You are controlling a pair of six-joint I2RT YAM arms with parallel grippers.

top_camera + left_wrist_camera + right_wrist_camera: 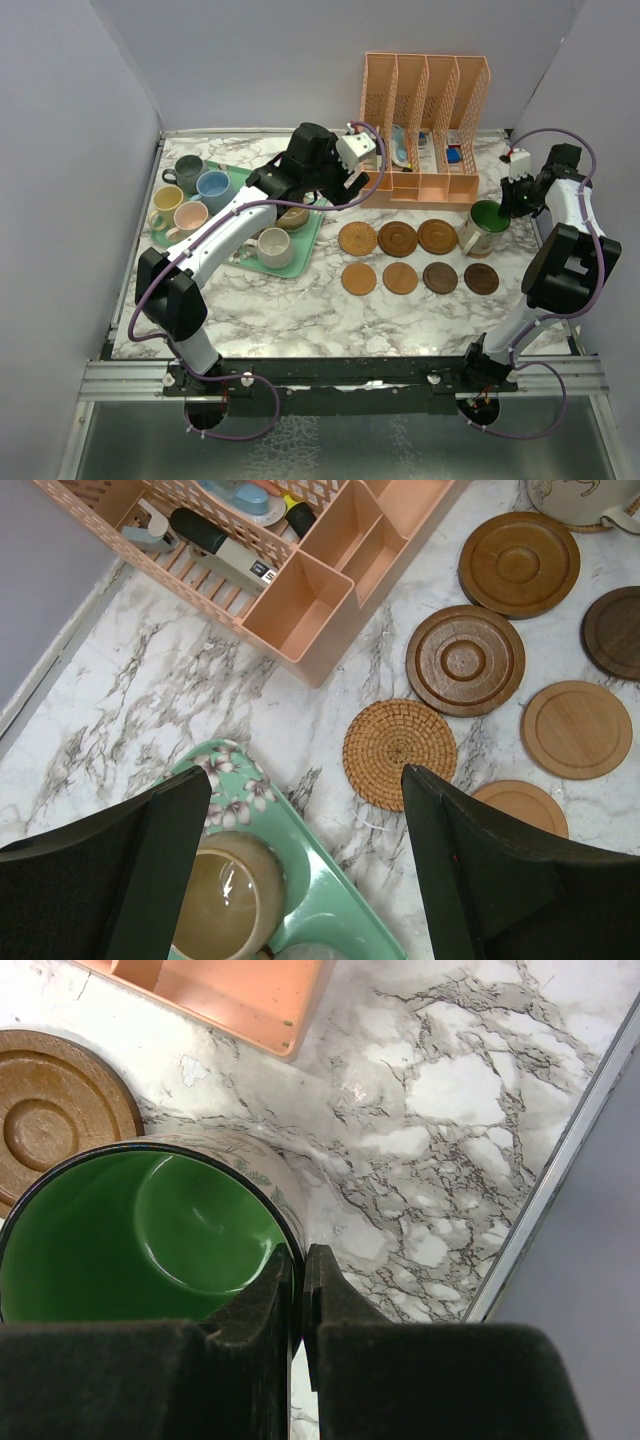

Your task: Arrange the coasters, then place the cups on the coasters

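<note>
Cup (130,1230) green inside; tray (320,880) mint, flowered; table (300,310) grey-veined marble; organizer (430,188) peach.

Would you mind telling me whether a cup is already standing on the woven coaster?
No, the woven coaster lies bare on the marble table, with nothing standing on it.

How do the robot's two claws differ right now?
The left claw stands wide open, while the right claw is pinched shut on the rim of the green cup. The left claw holds nothing and hangs above a tan cup on the mint tray; the right claw sits beside the coasters. Both are black, with two fingers, but only the right one points mostly down.
</note>
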